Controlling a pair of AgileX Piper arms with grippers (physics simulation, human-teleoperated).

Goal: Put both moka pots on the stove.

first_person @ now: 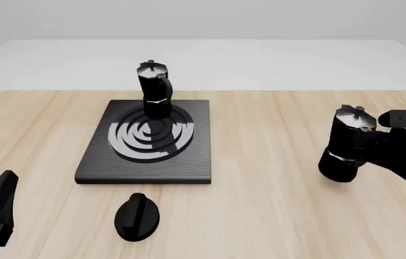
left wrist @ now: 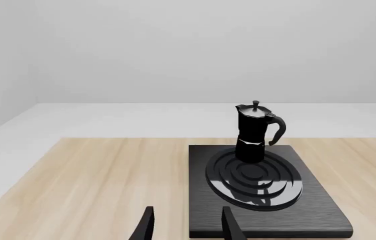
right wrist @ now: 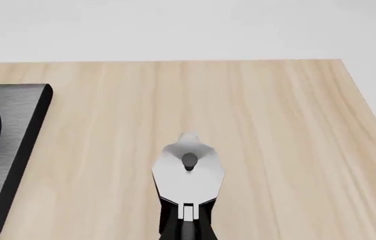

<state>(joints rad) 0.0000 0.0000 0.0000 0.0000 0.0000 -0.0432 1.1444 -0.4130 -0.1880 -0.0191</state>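
The wooden desk point(first_person: 275, 216) carries everything, and the stove point(first_person: 188, 167) lies on its left-centre part, a flat black slab with its ringed burner facing up. One moka pot point(first_person: 155, 89) already stands upright on the far edge of that burner, handle turned toward the right arm's side, so half the task looks done. The second moka pot point(first_person: 347, 143) is well apart from the stove on the right side of the desk, upright, with the right hand point(first_person: 376, 143) closed in behind it at the handle side; the right wrist view looks straight down on its silvery lid and the black handle running back toward the camera. Whether the fingers are pressed onto the pot or merely beside it I cannot tell, and I cannot tell whether its base touches the wood. The left hand point(left wrist: 186, 227) hangs near the stove's front edge with its fingers spread and nothing between them. A black oval knob point(first_person: 137, 216) sits on the desk just in front of the stove. The main risk, as I judge it, is the carry: a grip on the handle side alone may let the pot swing or slip, and setting it down on the burner could knock over the pot already standing there.
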